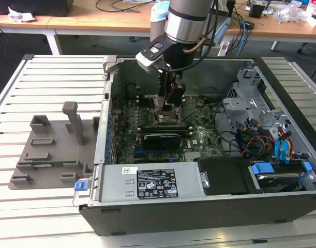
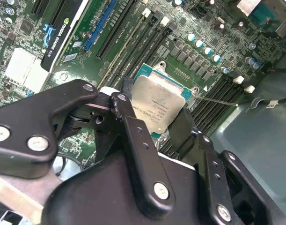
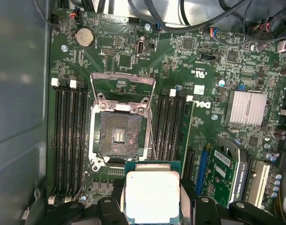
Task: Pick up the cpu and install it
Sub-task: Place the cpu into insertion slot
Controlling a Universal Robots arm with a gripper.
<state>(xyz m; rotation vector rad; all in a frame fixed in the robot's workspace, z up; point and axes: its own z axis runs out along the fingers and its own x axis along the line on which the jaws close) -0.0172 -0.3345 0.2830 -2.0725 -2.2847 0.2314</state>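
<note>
First wrist view: tool point(image 3: 153, 208) is clamped on the cpu point(image 3: 152, 194), fingers point(image 3: 107, 211) on two opposite edges. Silver lid faces the wrist, contact side faces down toward the motherboard point(image 3: 199, 61). Edge grip makes sense: it keeps the pads off the contacts and leaves the underside free to go in flat.

Cpu hangs just beside the socket point(image 3: 119, 136), not over it and not seated. Socket is empty and the load plate point(image 3: 123, 82) is swung open, so the way in looks clear. Memory slots point(image 3: 70, 136) flank the socket on both sides, which looks tight for the fingers.

Second wrist view: same grip, cpu point(image 2: 159, 105) roughly level, green edge showing past the lid.

Exterior view: arm reaches down into the open computer case point(image 1: 199, 213) lying on the slatted surface point(image 1: 54, 72). Tool point(image 1: 168, 98) sits low over the board, just beyond the graphics card point(image 1: 160, 139) as that view sees it.

Unclear:
- One cpu edge is cut off by the frame in the first wrist view.
- Underside is hidden.
- Gap to the board can't be judged.
- Corner-marker alignment is too small to tell.
</note>
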